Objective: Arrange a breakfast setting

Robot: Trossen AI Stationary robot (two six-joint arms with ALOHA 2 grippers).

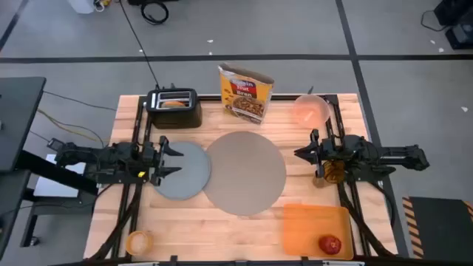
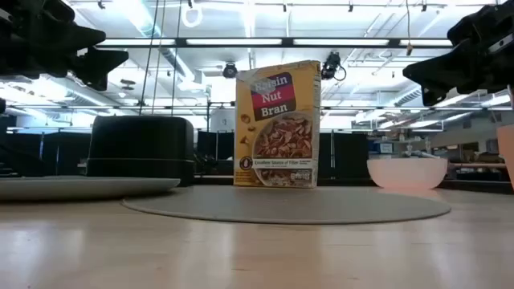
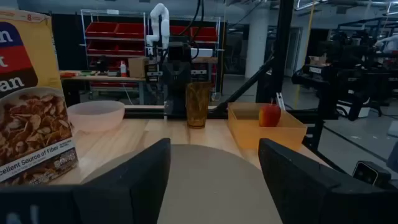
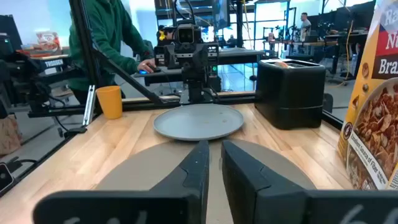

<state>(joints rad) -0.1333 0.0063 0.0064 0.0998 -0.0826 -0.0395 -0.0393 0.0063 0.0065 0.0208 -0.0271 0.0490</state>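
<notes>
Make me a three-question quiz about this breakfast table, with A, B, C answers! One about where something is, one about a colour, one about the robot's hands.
1. Where is the red apple?
A. in the orange bin
B. on the grey plate
C. in the toaster

2. What colour is the small cup?
A. blue
B. orange
C. green

3. How is the left hand?
A. shut
B. holding a spoon
C. open, holding nothing

Answers: 1 A, the apple sits in the bin's corner. 2 B, it shows orange near the table's edge. 3 C, its fingers stand apart over the plate's edge; the right hand is shut.
</notes>
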